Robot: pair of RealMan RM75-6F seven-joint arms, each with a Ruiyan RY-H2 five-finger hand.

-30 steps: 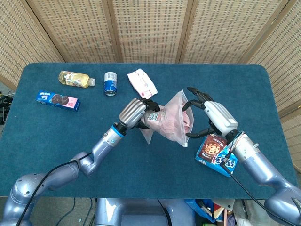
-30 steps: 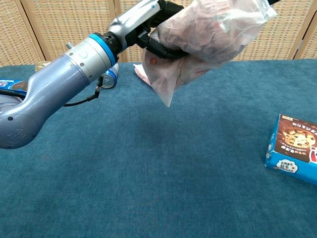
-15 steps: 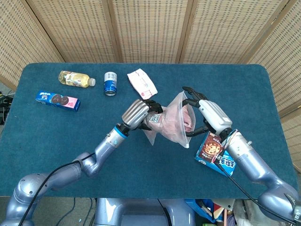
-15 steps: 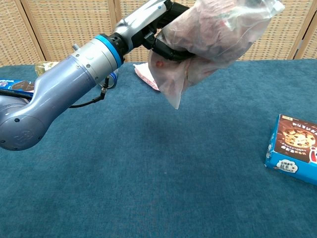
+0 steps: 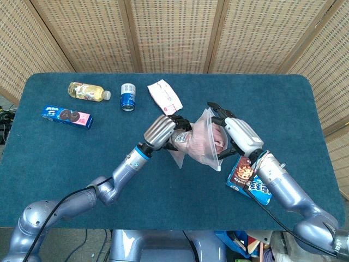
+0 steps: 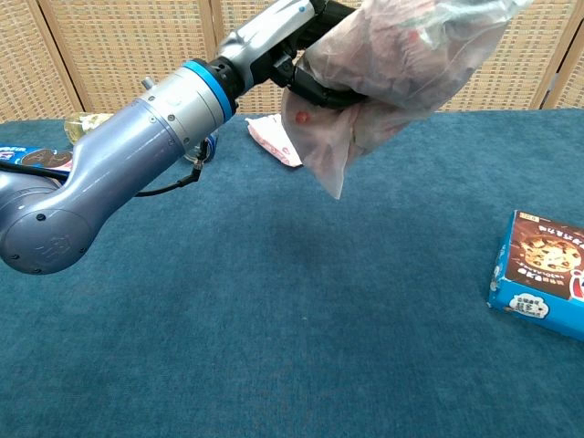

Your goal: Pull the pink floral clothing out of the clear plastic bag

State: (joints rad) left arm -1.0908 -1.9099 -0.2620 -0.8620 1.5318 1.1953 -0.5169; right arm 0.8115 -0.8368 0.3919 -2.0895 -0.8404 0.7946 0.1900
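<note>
Your left hand (image 5: 162, 130) grips the closed end of the clear plastic bag (image 5: 197, 143), fingers wrapped round the bunched plastic, and holds it up off the table (image 5: 65, 164), over the middle of the cloth and a little toward its right edge. In the chest view the bag (image 6: 392, 68) hangs well above the surface with one loose corner drooping down.

The pink floral clothing (image 5: 217, 139) sits bundled inside, pressed toward the mouth. The bag's long axis runs roughly left to right across the table, closed end at your left hand, open mouth facing your right hand (image 5: 237, 135). So the clothing lies directly to the left of your right hand, and that hand is the nearer one to it.

Your right hand is at the mouth, its dark fingers (image 5: 217, 109) spread and curled round the rim of the opening. Whether they have hold of the fabric or only touch the plastic, the pictures do not show.

Judging from this, the pull wants to go rightward along the bag's axis, away from your left hand, which anchors the other end. The cookie box (image 5: 248, 179) lies just under your right forearm near the table's front right corner, so mind it as you draw back
</note>
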